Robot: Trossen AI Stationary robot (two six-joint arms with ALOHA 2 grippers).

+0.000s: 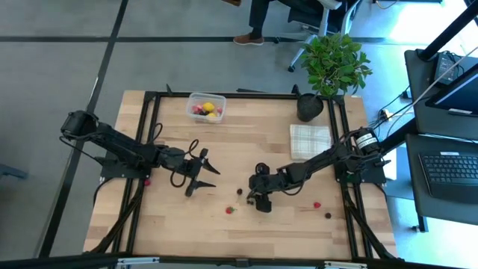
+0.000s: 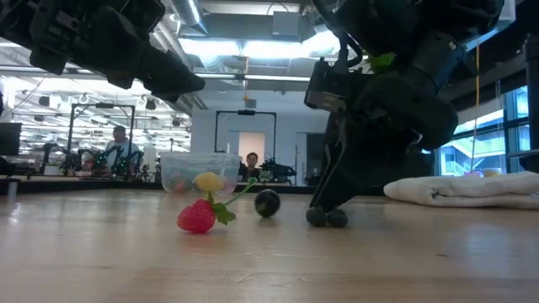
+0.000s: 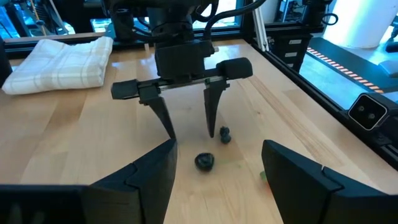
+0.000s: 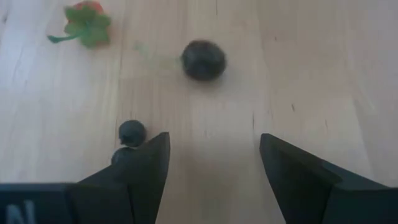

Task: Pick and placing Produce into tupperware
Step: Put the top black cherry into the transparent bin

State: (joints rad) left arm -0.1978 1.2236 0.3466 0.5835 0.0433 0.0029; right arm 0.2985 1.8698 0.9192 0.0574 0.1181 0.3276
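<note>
Wooden table (image 1: pixel 224 224) is seen from above with the tupperware (image 1: pixel 205 107) near its far edge, produce inside; the left gripper (image 1: pixel 202 173) is spread, empty. At table height, a strawberry (image 2: pixel 197 216) and dark berry (image 2: pixel 267 203) lie beside the right gripper (image 2: pixel 327 217). From its wrist, fingers are held apart, empty, the berry (image 4: pixel 203 60) ahead

Legible text: "N" (on a right gripper finger)

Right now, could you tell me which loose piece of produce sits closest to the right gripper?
The small dark berry beside the right gripper fingertips; the larger one and strawberry lie farther.
</note>
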